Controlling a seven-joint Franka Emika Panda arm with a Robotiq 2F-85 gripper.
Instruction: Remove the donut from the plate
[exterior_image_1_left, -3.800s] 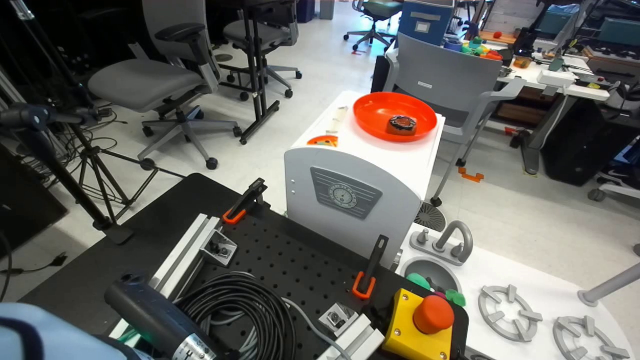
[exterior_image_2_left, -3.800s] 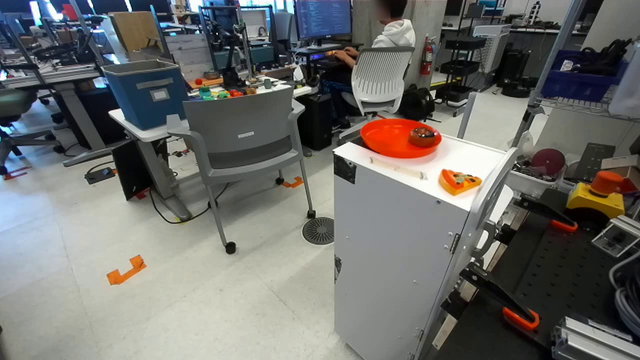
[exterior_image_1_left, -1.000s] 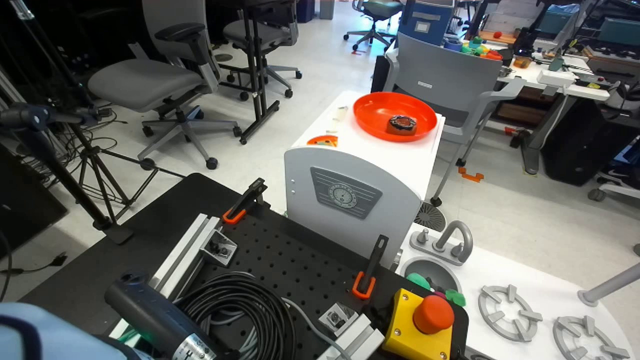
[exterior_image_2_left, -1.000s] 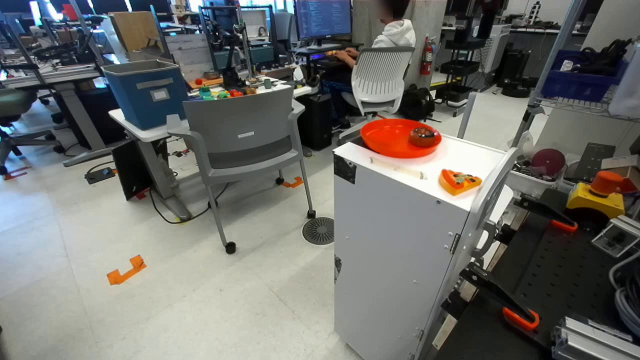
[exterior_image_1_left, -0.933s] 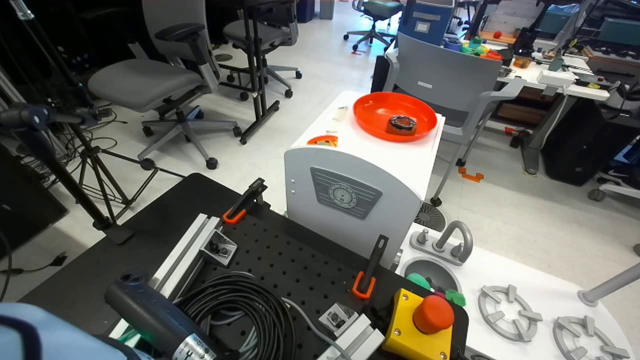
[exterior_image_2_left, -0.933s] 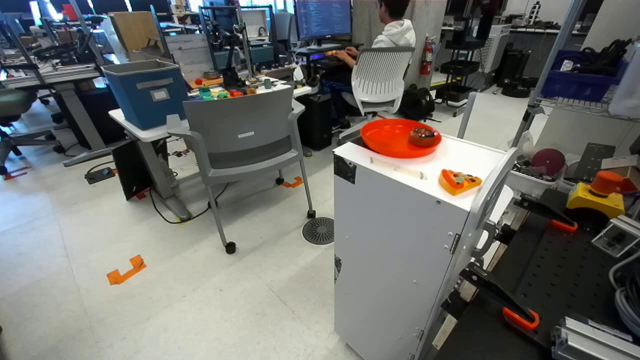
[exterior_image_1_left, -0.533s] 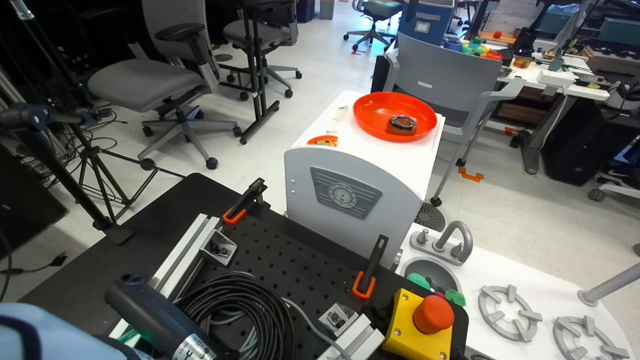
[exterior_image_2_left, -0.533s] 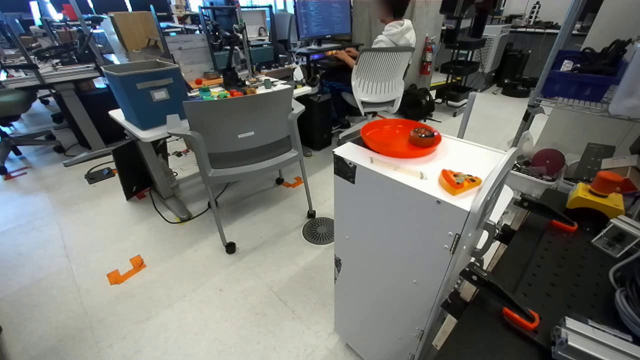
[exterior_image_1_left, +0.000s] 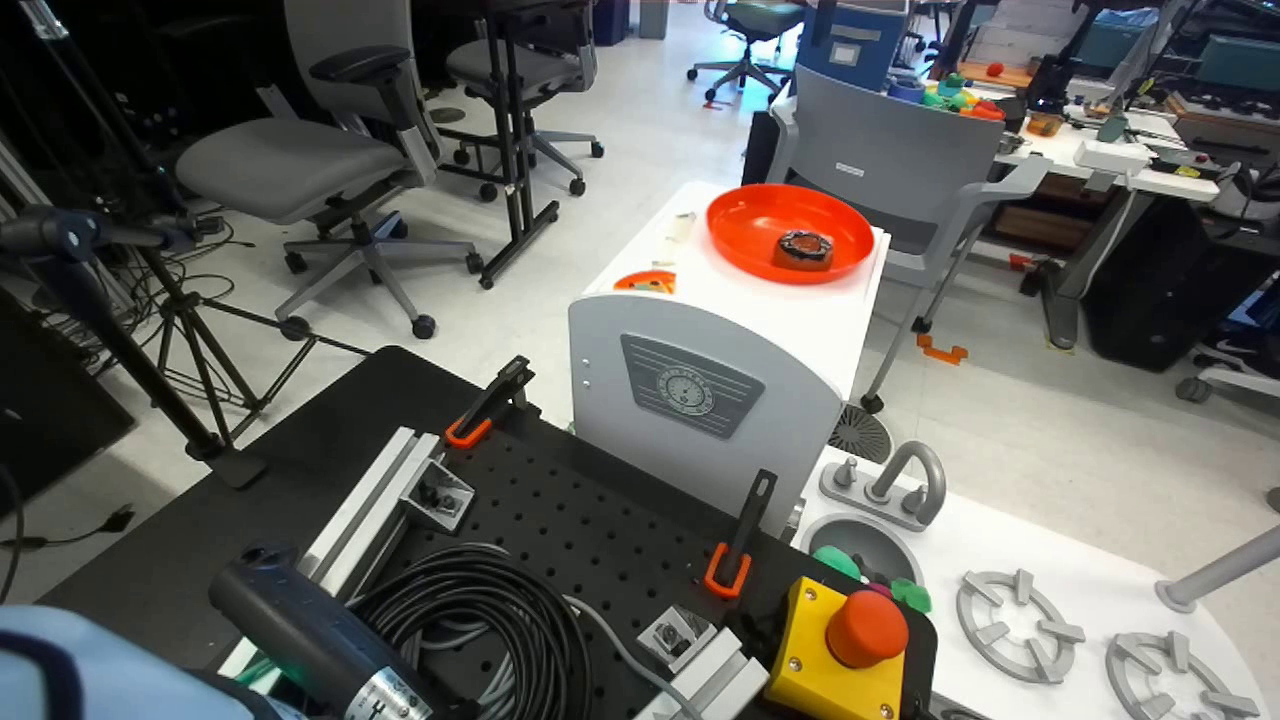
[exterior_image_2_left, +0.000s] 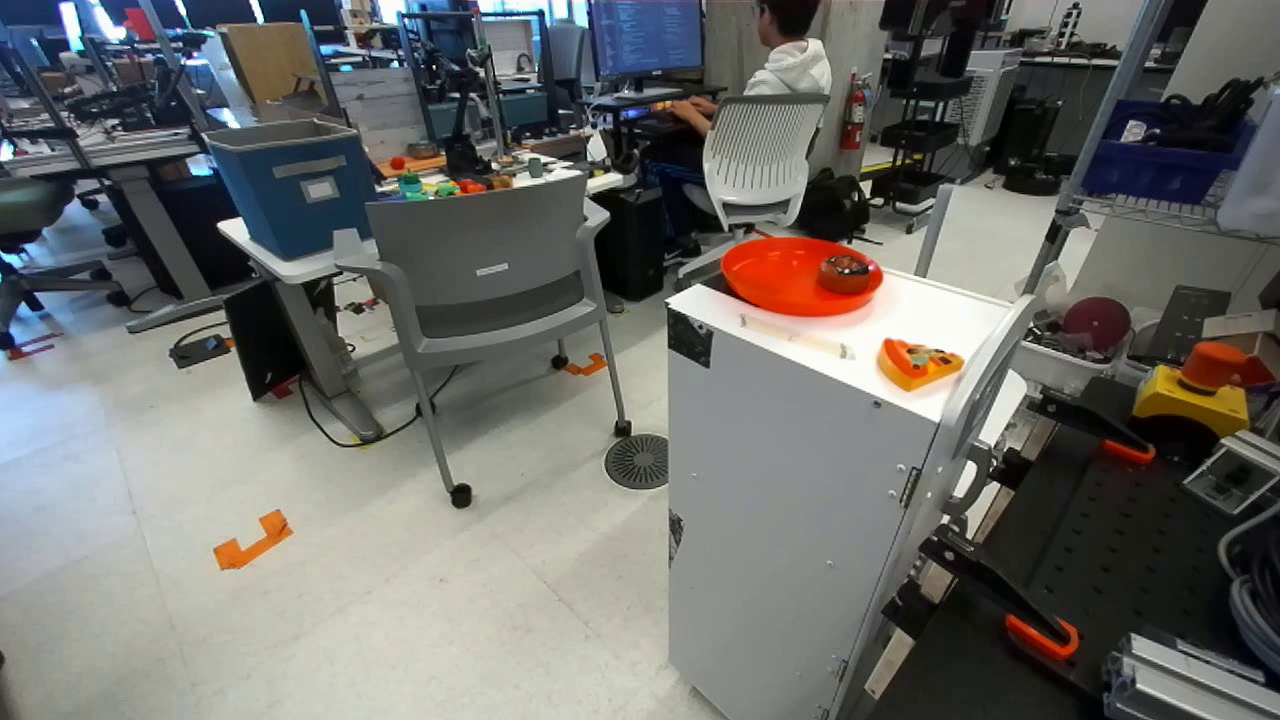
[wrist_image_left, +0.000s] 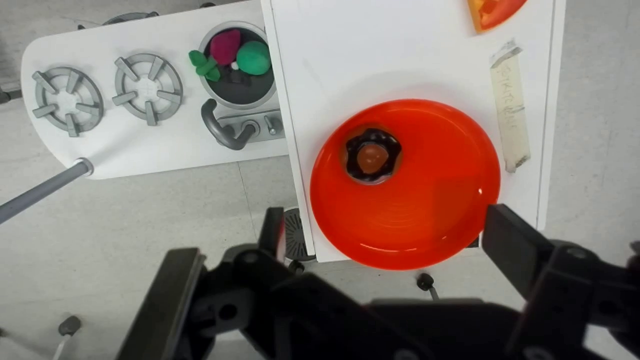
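Wrist view: round donut (wrist_image_left: 371, 155), iced side up on plate (wrist_image_left: 430, 205); gripper (wrist_image_left: 386, 227) spread wide.

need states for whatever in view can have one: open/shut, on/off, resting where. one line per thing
claw: open, holding nothing
donut: flat on the plate, off-center, iced side up
plate: right side up on the white box
pizza slice: on the white box, apart from the plate
sink: green and magenta pieces in it
e-stop button: cannot tell if pressed
monitor: on, screen lit
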